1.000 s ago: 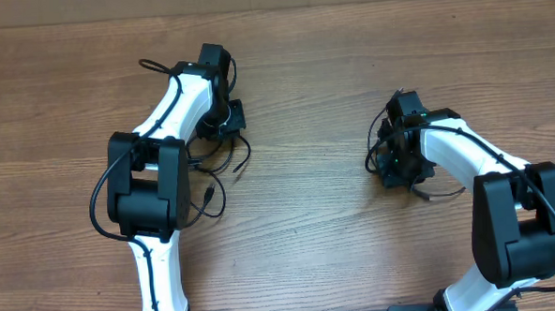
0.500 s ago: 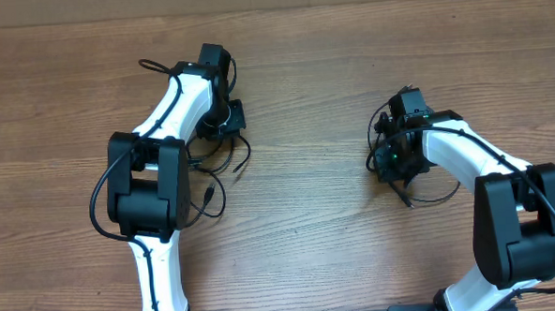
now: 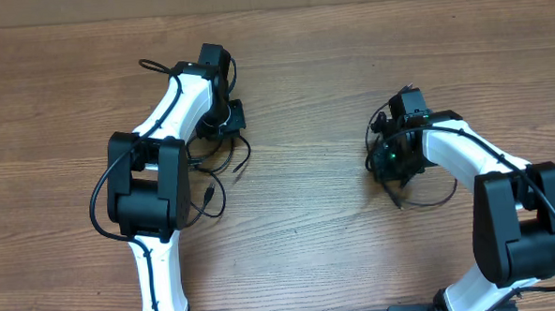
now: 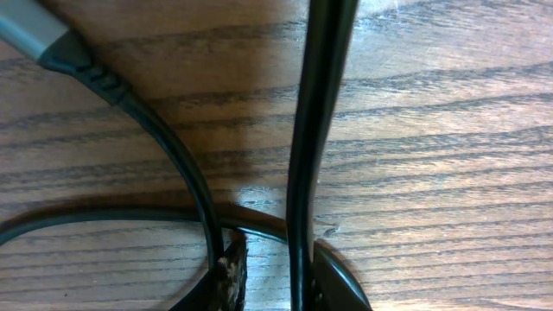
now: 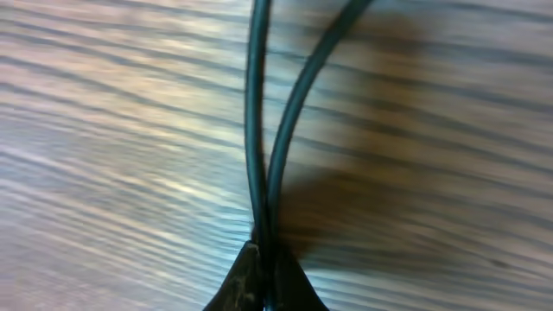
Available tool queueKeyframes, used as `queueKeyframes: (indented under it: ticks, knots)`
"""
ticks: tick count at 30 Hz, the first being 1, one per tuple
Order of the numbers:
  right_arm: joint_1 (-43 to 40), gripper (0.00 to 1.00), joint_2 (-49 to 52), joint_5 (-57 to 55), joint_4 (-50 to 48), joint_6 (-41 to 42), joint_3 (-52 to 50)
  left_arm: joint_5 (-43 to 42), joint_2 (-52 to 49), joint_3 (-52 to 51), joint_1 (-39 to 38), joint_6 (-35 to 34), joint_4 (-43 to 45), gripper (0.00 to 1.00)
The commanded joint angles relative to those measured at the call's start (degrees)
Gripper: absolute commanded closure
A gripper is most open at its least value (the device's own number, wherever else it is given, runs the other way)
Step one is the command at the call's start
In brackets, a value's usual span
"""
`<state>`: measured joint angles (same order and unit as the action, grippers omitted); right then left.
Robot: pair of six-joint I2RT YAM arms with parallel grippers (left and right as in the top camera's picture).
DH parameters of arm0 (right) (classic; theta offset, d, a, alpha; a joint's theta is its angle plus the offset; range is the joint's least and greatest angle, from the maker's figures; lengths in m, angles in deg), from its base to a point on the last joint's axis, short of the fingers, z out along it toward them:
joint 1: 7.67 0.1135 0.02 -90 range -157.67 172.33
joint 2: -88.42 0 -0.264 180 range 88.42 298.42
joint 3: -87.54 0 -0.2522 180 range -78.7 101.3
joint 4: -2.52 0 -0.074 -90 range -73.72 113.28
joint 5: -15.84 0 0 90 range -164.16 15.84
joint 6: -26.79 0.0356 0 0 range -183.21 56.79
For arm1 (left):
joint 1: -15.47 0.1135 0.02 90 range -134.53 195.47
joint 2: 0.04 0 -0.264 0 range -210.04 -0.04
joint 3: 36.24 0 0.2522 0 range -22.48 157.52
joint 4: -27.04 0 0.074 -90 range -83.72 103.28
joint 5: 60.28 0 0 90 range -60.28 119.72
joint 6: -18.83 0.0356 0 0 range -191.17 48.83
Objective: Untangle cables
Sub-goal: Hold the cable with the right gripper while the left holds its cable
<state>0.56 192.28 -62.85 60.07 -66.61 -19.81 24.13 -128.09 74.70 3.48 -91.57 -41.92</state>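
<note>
Finding: my right gripper [image 3: 394,172] is fully closed, pinching two strands of the cables [image 5: 259,138] where they meet at its tips. From this gripper the strands run off as a near-parallel pair, long axis in line with the fingers. A slack loop [image 3: 431,197] lies just beside it, toward my base. The main bunch [image 3: 217,163] rests on the table [image 3: 310,248] well apart to this gripper's left, so my left arm is nearer it. My left gripper [image 3: 222,122], equally far left, stands narrowly open at a raised cord [image 4: 302,130], not gripping it.
</note>
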Motion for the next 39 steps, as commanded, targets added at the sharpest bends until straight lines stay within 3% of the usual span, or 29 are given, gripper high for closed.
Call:
queueKeyframes:
  ticks: [1, 12, 18, 26, 33, 34, 35, 38, 39]
  knots:
    - [0.04, 0.96, 2.78, 5.7, 0.04, 0.17, -1.66, -1.51, -2.16, -1.77, -0.61, 1.14, 0.42, 0.79]
    - [-1.79, 0.96, 1.31, 9.97, 9.99, 5.66, 14.14, -1.49, -2.16, -1.77, -0.61, 1.14, 0.42, 0.79]
    - [-2.05, 0.96, -1.31, -2.25, 13.79, 11.1, 20.76, -1.49, -2.16, -1.77, -0.61, 1.14, 0.42, 0.78]
    - [-0.87, 0.96, -1.95, -2.05, 21.9, 10.95, 19.8, -1.49, -2.16, -1.77, -0.61, 1.11, 0.5, 0.78]
    - [0.68, 0.96, -1.95, 1.07, 15.8, 12.63, 13.7, -1.49, -2.16, -1.77, -0.61, 1.11, 0.48, 0.78]
    - [0.83, 0.91, -1.95, 2.36, 14.49, 12.61, 12.94, -1.49, -2.16, -1.77, -0.61, 1.14, 0.48, 0.78]
    - [1.07, 0.79, -1.95, 3.78, 13.38, 12.61, 12.26, -1.49, -2.16, -1.77, -0.61, 1.14, 0.46, 0.78]
    - [1.49, 0.19, -1.95, 6.38, 11.47, 12.55, 11.08, -1.51, -2.16, -1.77, -0.61, 1.14, 0.44, 0.78]
    - [1.6, 0.12, -1.95, 6.36, 11.63, 12.02, 10.99, -1.51, -2.16, -1.77, -0.61, 1.11, 0.46, 0.78]
